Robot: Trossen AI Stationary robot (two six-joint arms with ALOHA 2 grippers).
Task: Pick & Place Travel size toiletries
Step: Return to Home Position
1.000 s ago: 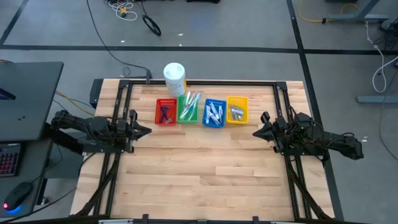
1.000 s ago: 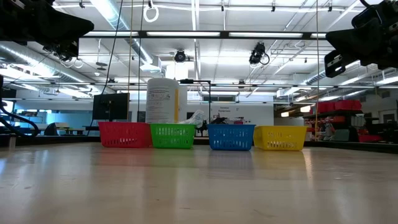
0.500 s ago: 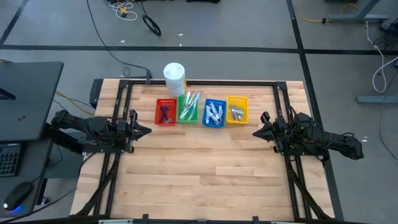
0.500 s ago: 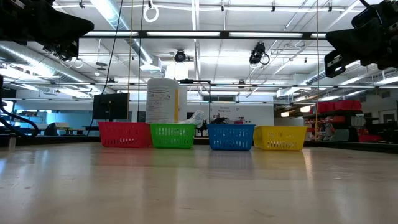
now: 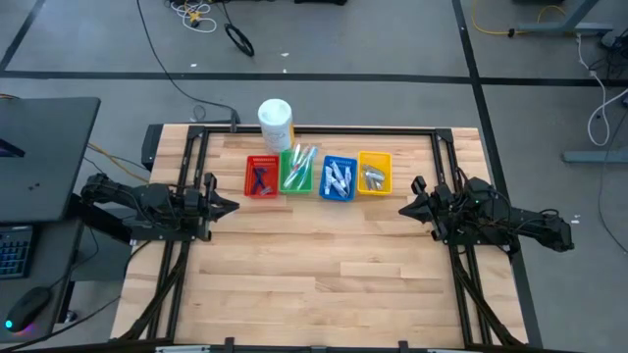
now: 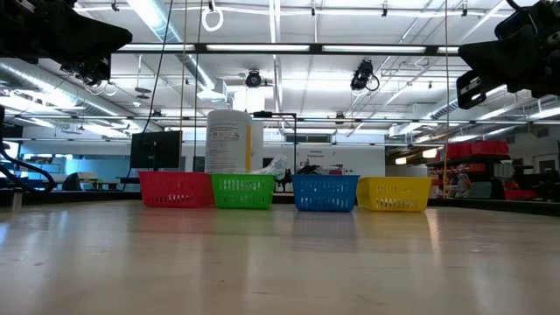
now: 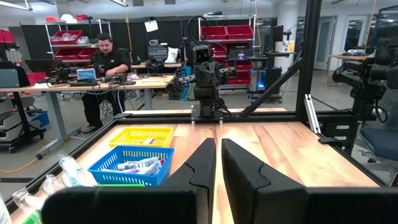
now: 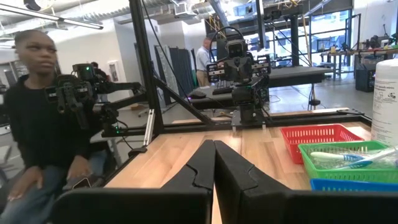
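Note:
The travel size toiletries lie sorted in four small bins in a row at the table's far middle. Dark blue razors lie in the red bin (image 5: 260,176), toothbrushes in the green bin (image 5: 297,172), white tubes in the blue bin (image 5: 338,178) and silvery tubes in the yellow bin (image 5: 374,173). My left gripper (image 5: 232,206) hovers level at the table's left edge, shut but for a thin slit, holding nothing (image 7: 217,144). At the right edge my right gripper (image 5: 403,209) hovers level and shut, also with nothing in it (image 8: 214,144). Both point inward, clear of the bins.
A large white canister (image 5: 276,120) stands just behind the red and green bins. A black frame (image 5: 324,129) runs along the table's far and side edges. Bare wood (image 5: 314,265) spreads between the arms and toward the near edge. People (image 8: 37,124) are beyond the table.

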